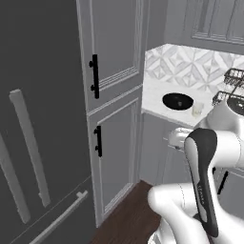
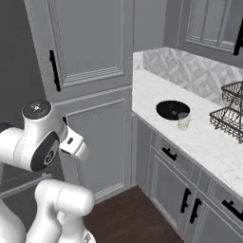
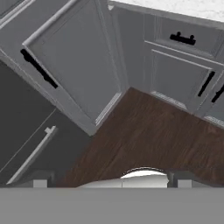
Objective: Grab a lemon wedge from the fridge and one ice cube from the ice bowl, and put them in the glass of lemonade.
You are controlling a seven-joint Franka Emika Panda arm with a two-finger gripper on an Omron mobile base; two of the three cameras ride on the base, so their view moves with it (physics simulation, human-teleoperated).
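The fridge (image 1: 43, 95) fills the left of the left base view, its two doors shut behind light grey bar handles (image 1: 29, 145), with the bottom drawer (image 3: 26, 131) below. The lemon wedge is hidden. On the white counter the black ice bowl (image 1: 177, 101) (image 2: 172, 109) sits with the pale glass of lemonade (image 1: 197, 109) (image 2: 183, 121) right beside it; what lies in the bowl is too small to tell. My gripper (image 3: 112, 183) points down at the floor in front of the fridge drawer, fingertips (image 3: 40, 182) wide apart, open, nothing between them.
A tall grey panelled cabinet (image 1: 114, 95) with black handles stands between fridge and counter. A wire dish rack (image 2: 230, 114) sits on the counter (image 2: 209, 142) to the right of the glass. Lower cabinets (image 2: 175, 185) run under the counter. Dark wood floor (image 3: 148, 135) lies below.
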